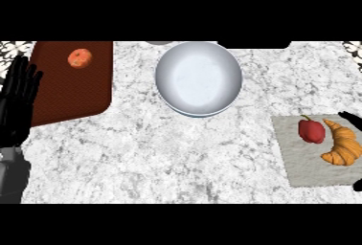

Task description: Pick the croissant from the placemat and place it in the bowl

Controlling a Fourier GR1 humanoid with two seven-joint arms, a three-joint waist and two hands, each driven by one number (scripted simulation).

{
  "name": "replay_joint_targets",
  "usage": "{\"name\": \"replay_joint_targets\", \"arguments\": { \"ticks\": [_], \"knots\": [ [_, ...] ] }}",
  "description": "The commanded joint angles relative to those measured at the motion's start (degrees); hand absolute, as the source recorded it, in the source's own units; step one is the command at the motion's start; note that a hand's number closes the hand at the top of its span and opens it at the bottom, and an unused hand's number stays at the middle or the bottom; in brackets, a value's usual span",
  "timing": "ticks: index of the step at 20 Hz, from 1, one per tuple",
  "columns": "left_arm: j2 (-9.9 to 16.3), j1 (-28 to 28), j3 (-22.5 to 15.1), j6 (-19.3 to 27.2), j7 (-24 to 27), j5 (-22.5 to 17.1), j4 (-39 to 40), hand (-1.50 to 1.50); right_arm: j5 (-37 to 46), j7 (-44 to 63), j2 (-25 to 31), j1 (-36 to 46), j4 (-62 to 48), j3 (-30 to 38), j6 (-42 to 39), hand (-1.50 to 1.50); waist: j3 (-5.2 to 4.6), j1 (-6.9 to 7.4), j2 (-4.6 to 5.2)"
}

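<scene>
Fingers of the left hand (17, 103) are seen straight and spread wide at the far left of the view, pointing up, with nothing held; the hand rests well to the left of the bowl (198, 79), partly over the edge of a dark red-brown mat (71, 91), and its grey forearm (13, 174) is seen below it. On the upper part of that mat, to the left of the bowl, an orange fruit (81, 58) is set. The bowl itself, pale grey-white and empty, is placed on the speckled white marble counter (155, 162) near the top middle of the view. To the right of the bowl and lower down, a light grey placemat (308, 167) is laid at the counter's right edge. On it a red pepper (311, 130) is seen, and just beside it, on the side away from the bowl, the golden croissant (342, 145) is lying, curved, still on the placemat and well apart from the bowl. Of the right hand (350, 117) only dark tips are shown at the right border, just beyond the croissant; whether its fingers are spread or curled cannot be told.
</scene>
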State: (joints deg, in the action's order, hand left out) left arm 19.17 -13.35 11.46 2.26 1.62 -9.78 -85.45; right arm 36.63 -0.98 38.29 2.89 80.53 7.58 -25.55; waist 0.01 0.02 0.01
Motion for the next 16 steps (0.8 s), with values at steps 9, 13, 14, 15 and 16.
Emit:
{"name": "replay_joint_targets", "arguments": {
  "ticks": [9,13,14,15,16],
  "knots": [
    [-0.6,-1.4,1.8,-0.6,-1.7,1.2,0.1,0.00,6.4,-3.1,-2.4,2.8,-8.3,1.5,-0.2,-1.50,-0.01,-0.09,-0.01],
    [0.5,0.7,3.5,-3.6,2.3,1.0,1.8,0.00,7.8,-2.2,-4.7,3.5,-11.1,1.9,2.2,-1.50,-0.02,-0.09,0.00],
    [-2.4,0.7,0.4,-1.0,-0.9,2.1,-2.1,0.00,9.3,-4.3,-3.1,4.4,-14.9,2.3,3.2,-1.50,0.00,0.01,0.00],
    [0.3,-0.9,3.3,-2.2,-3.8,0.1,-2.3,0.00,9.7,-0.2,-5.7,2.9,-9.0,0.7,1.5,-1.50,-0.02,-0.08,-0.04],
    [-3.2,-1.1,0.3,-0.9,0.9,2.6,2.0,0.00,12.2,-6.4,-5.6,7.0,-20.2,0.1,8.1,-1.50,0.01,0.13,0.10]
  ]
}}
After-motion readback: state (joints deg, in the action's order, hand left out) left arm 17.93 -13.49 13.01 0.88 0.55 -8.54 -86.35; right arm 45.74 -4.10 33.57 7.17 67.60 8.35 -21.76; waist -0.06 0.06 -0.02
